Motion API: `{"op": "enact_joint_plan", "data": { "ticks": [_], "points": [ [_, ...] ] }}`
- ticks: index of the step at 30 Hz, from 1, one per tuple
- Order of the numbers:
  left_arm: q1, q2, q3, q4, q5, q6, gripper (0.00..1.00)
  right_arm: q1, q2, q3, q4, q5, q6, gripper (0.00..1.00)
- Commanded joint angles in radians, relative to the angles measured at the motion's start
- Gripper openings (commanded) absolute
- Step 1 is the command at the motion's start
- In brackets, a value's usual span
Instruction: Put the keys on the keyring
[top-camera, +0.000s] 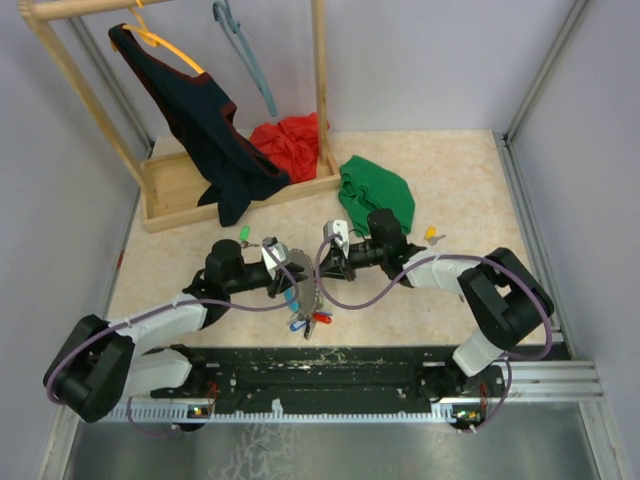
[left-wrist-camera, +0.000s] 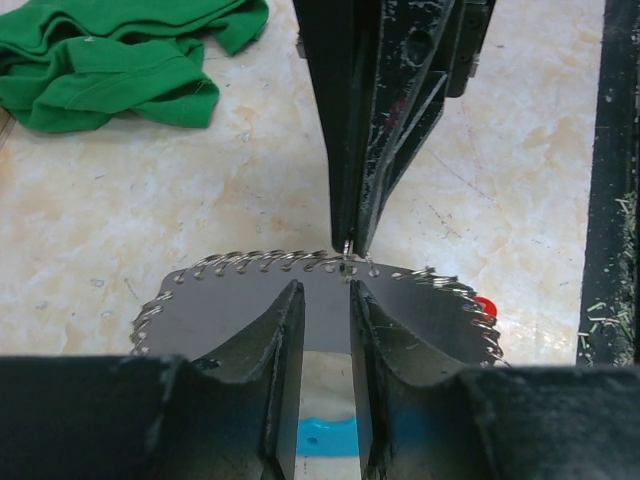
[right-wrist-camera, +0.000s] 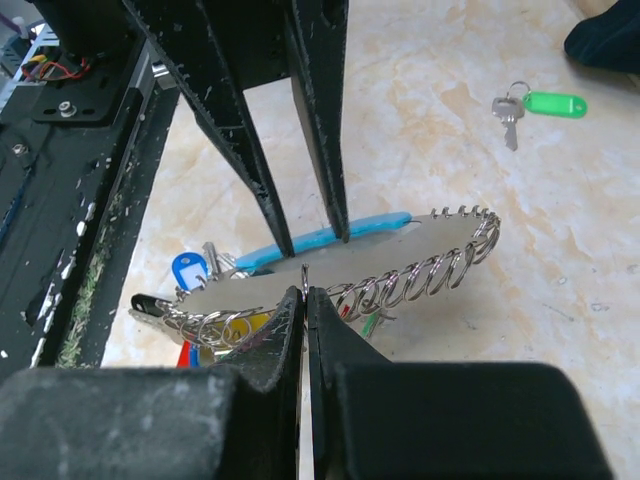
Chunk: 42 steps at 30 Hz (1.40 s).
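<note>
The keyring (top-camera: 305, 293) hangs between my two grippers above the table: a grey plate (left-wrist-camera: 230, 300) edged with silver wire loops, with a light-blue segment (right-wrist-camera: 370, 226). A cluster of coloured-tagged keys (top-camera: 312, 322) hangs under it. My left gripper (left-wrist-camera: 326, 295) is closing on the keyring's blue side, the blue segment (left-wrist-camera: 325, 437) showing between its fingers. My right gripper (right-wrist-camera: 306, 292) is shut on a small wire ring at the plate's opposite edge. A green-tagged key (right-wrist-camera: 550, 104) lies loose on the table behind the left arm (top-camera: 244, 236). A yellow-tagged key (top-camera: 432, 235) lies behind the right arm.
A green cloth (top-camera: 375, 190) lies just behind the right gripper. A wooden rack (top-camera: 240, 185) with a dark garment and a red cloth (top-camera: 290, 135) stands at the back left. The black base rail (top-camera: 320, 365) runs along the near edge.
</note>
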Motion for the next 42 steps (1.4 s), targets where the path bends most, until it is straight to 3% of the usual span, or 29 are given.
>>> {"op": "enact_joint_plan", "data": {
  "ticks": [1,28,38,42],
  "points": [
    [0.006,0.021,0.002,0.072,0.084,-0.028,0.30,0.004,-0.049,0.002,0.143,-0.037,0.047,0.00],
    [0.012,0.096,0.035,0.142,0.144,-0.046,0.21,0.005,-0.038,0.012,0.148,-0.073,0.062,0.00],
    [0.012,0.119,0.049,0.148,0.172,-0.042,0.12,0.015,-0.038,0.024,0.124,-0.077,0.052,0.00],
    [0.012,0.127,0.054,0.156,0.189,-0.046,0.04,0.020,-0.038,0.034,0.095,-0.078,0.037,0.00]
  ]
}}
